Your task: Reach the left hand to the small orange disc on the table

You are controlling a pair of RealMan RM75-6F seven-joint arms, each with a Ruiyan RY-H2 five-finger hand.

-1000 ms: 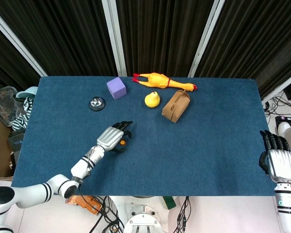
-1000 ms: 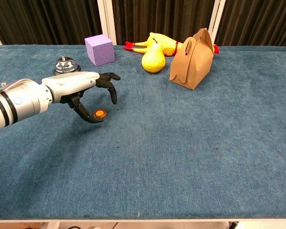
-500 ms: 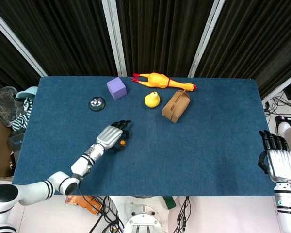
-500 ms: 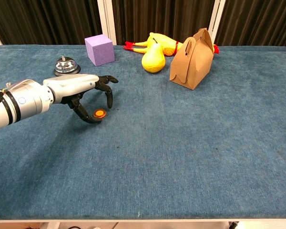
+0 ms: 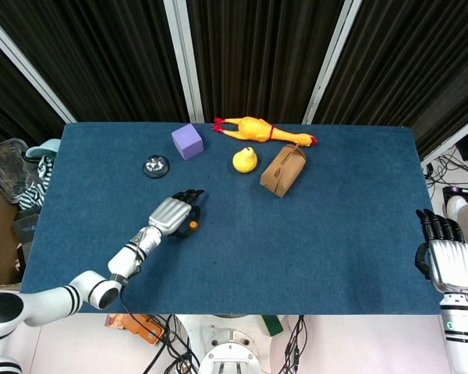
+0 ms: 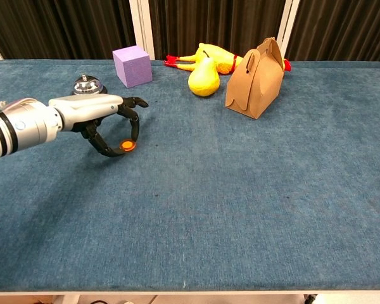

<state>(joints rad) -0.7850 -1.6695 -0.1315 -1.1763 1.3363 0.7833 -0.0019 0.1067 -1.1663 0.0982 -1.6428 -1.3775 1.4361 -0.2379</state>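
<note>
left robot hand (image 6: 107,120) pinches orange disc (image 6: 127,145)

bell (image 6: 85,85) left of cube (image 6: 132,66), pear (image 6: 204,78) beside bag (image 6: 256,78)

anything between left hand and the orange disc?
Nothing visible. The left hand is already at the small orange disc, a thumb and a fingertip closed around it. The bell and purple cube sit farther back, off the path.
</note>
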